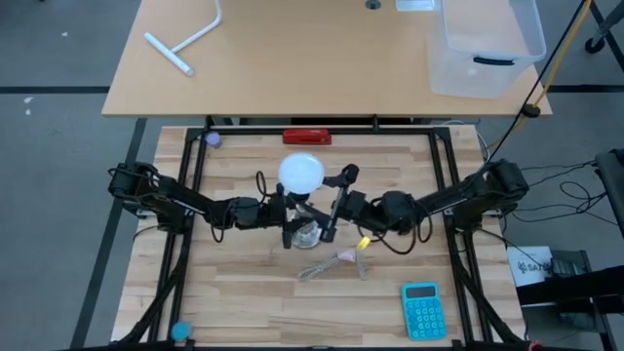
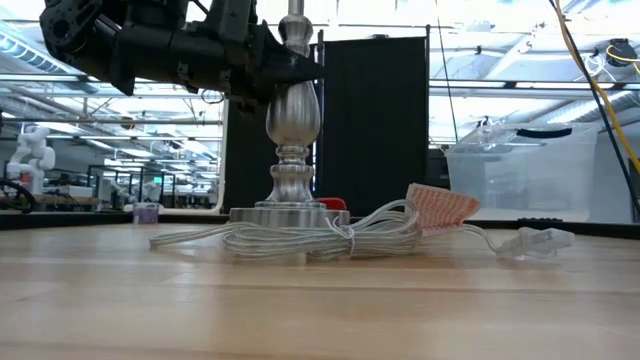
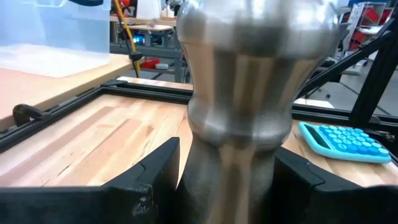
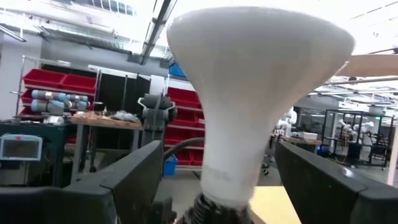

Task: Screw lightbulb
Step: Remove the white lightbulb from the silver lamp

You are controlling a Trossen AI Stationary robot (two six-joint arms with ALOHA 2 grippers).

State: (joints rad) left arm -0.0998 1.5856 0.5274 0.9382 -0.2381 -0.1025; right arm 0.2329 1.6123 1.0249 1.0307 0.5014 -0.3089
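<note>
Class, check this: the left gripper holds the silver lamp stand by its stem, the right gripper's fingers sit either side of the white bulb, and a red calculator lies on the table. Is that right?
One detail is wrong: the calculator is blue, as the high view shows. The rest stands: the left gripper holds the silver lamp stand by its stem, and the right gripper has its fingers either side of the white bulb.

Blue calculator (image 1: 422,310), red block (image 1: 307,137), clear bin (image 1: 487,44), white cord (image 2: 300,238).

overhead and table-level views share lamp stand (image 1: 304,234); wrist cameras close.
</note>
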